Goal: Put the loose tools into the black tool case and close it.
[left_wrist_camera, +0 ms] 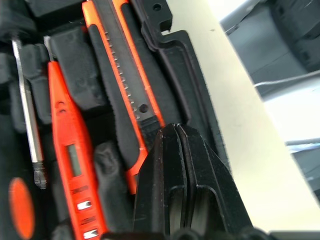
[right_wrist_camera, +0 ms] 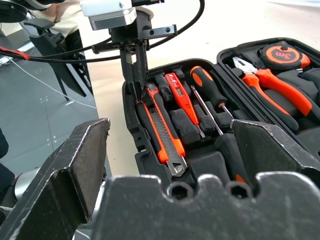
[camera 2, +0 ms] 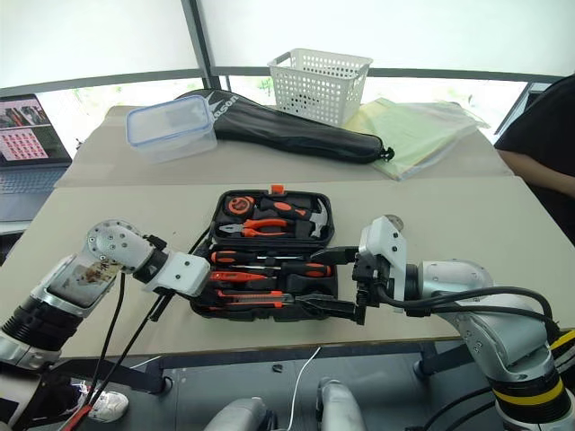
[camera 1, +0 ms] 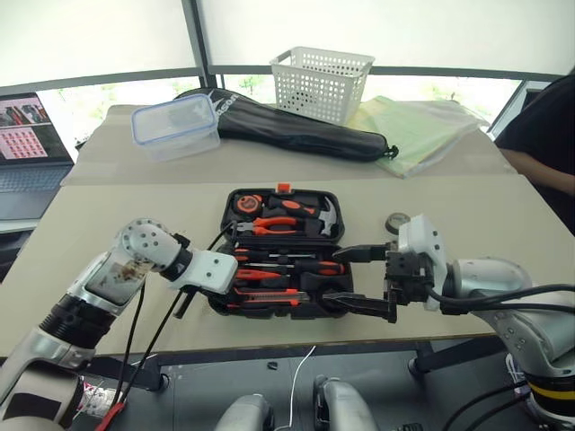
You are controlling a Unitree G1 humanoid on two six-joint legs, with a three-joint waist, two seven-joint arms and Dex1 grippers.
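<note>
One rectangular black moulded plastic tool case (camera 1: 280, 251) lies open on the beige table (camera 1: 108, 224). Left gripper (right_wrist_camera: 135, 90), fingers pressed together, sits at the left end of the orange-black utility knife (left_wrist_camera: 127, 90) in the case's near half. Right gripper (camera 1: 364, 280), fingers spread, hovers over the case's right edge. Slim orange tester pen (left_wrist_camera: 72, 155) lies beside the knife.

The left gripper (left_wrist_camera: 176, 131) is seen with its two black fingers pressed together, their tips set against the butt end of the orange-black utility knife (left_wrist_camera: 131, 95), which is seated in a recess of the black tool case (left_wrist_camera: 187, 75). Beside the knife, the slim orange tester pen (left_wrist_camera: 71, 160) and a screwdriver shaft (left_wrist_camera: 27, 112) are laid in recesses of their own
</note>
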